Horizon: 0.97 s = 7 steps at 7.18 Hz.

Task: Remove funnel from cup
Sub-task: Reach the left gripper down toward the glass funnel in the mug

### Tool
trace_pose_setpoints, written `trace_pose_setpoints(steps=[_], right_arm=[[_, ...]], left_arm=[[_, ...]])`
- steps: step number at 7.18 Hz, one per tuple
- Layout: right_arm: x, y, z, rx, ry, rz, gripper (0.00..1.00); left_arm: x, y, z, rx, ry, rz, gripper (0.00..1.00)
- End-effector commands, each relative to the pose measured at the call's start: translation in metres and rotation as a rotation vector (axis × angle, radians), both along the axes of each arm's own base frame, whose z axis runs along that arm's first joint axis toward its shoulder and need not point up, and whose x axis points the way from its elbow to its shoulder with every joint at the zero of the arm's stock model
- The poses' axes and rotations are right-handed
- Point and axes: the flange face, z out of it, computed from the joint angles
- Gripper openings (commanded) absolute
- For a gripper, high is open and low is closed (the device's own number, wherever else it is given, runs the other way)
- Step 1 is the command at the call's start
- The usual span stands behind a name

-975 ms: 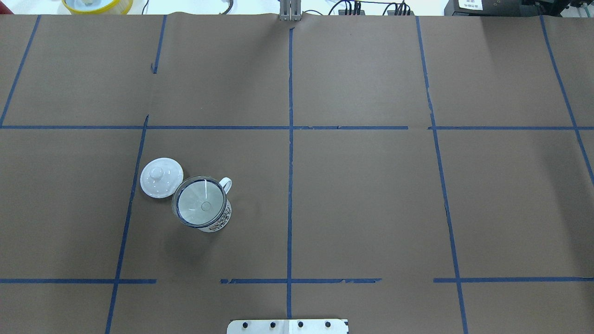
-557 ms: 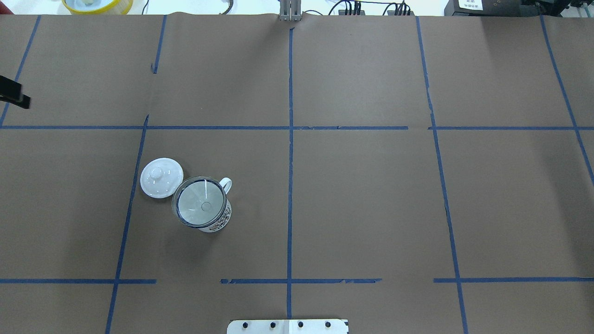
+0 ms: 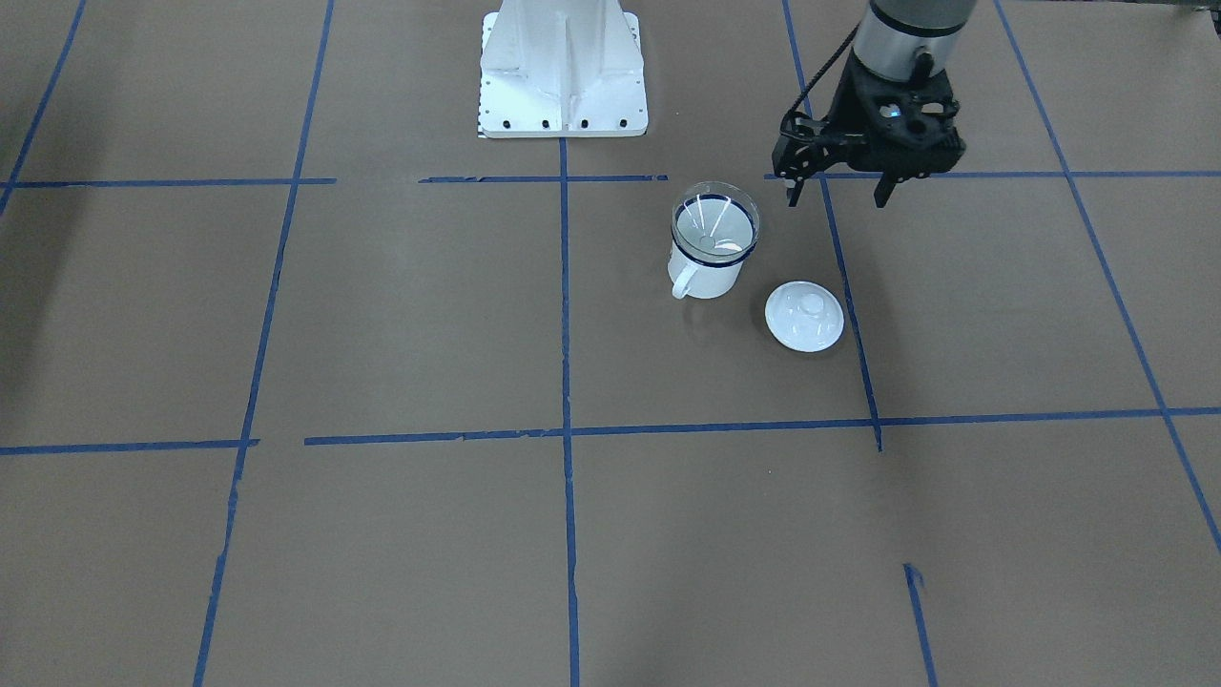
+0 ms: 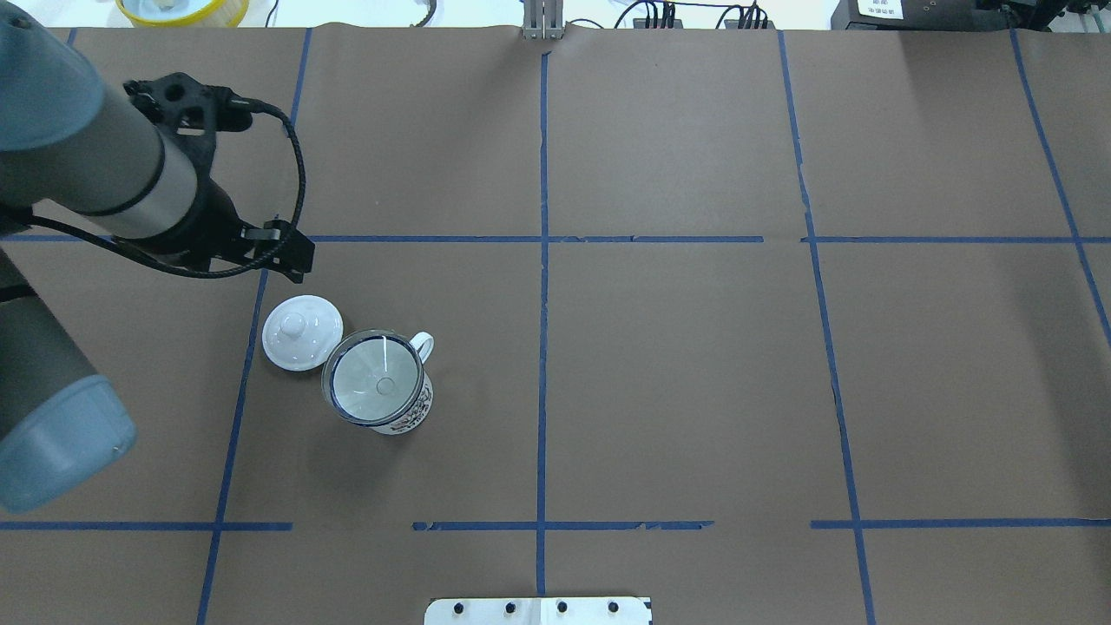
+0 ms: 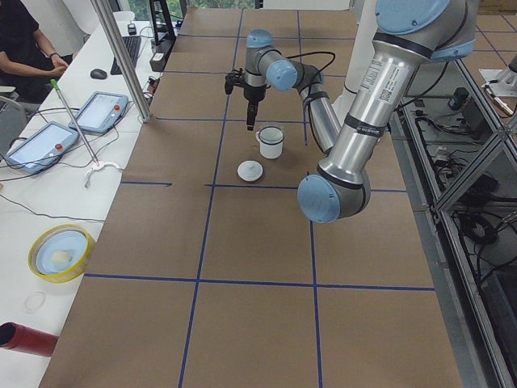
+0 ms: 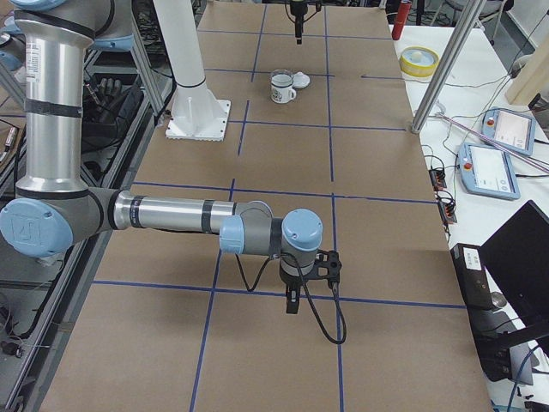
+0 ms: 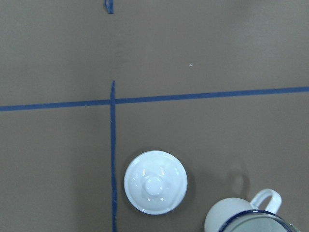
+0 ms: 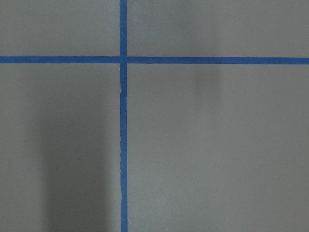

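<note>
The cup (image 4: 410, 415), a white enamel mug with a dark blue rim, stands left of the table's middle, and also shows in the front view (image 3: 704, 275). The clear funnel (image 4: 375, 386) sits in its mouth, rim a little above the mug's rim (image 3: 715, 227). My left gripper (image 3: 836, 197) is open and empty. It hangs above the table, to the left of the cup and beyond it, apart from it. The left wrist view shows the cup (image 7: 231, 217) only at its bottom right corner. My right gripper (image 6: 292, 305) is far off over bare table; it is open.
A round white lid with a knob (image 4: 302, 332) lies flat, just off the cup's left side, roughly below my left gripper (image 7: 155, 181). The robot's white base (image 3: 563, 95) is at the near edge. A yellow-rimmed bowl (image 4: 182, 9) sits beyond the table's far left.
My left arm has swung into the overhead view from the left and now hangs over the area beyond the lid. Cup, funnel and lid have not moved.
</note>
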Motion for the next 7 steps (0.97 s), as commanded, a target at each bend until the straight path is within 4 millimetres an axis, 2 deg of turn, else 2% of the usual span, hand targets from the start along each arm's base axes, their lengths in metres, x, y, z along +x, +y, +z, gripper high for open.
trace_pose_setpoints(steps=[1, 2, 3, 4, 5, 6, 7], right_arm=[[0.0, 0.0, 0.0, 0.001, 0.0, 0.0, 1.0], [0.0, -0.001, -0.001, 0.002, 0.0, 0.0, 1.0], [0.0, 0.0, 0.0, -0.001, 0.0, 0.0, 1.0], [0.0, 0.0, 0.0, -0.001, 0.0, 0.0, 1.0], [0.0, 0.0, 0.0, -0.001, 0.0, 0.0, 1.0], [0.0, 0.0, 0.0, 0.001, 0.0, 0.0, 1.0], [0.0, 0.0, 0.0, -0.001, 0.0, 0.0, 1.0]], left_arm=[[0.075, 0.0, 0.002, -0.051, -0.038, 0.034, 1.0], [0.1, 0.009, 0.007, -0.082, 0.004, 0.007, 1.0], [0.116, 0.016, 0.008, -0.1, 0.028, 0.002, 1.0], [0.133, 0.033, 0.01, -0.124, 0.025, 0.018, 1.0], [0.141, 0.041, 0.011, -0.133, 0.027, 0.027, 0.99], [0.149, 0.039, 0.014, -0.131, 0.044, 0.025, 0.91], [0.158, 0.044, 0.015, -0.135, 0.047, 0.033, 0.79]])
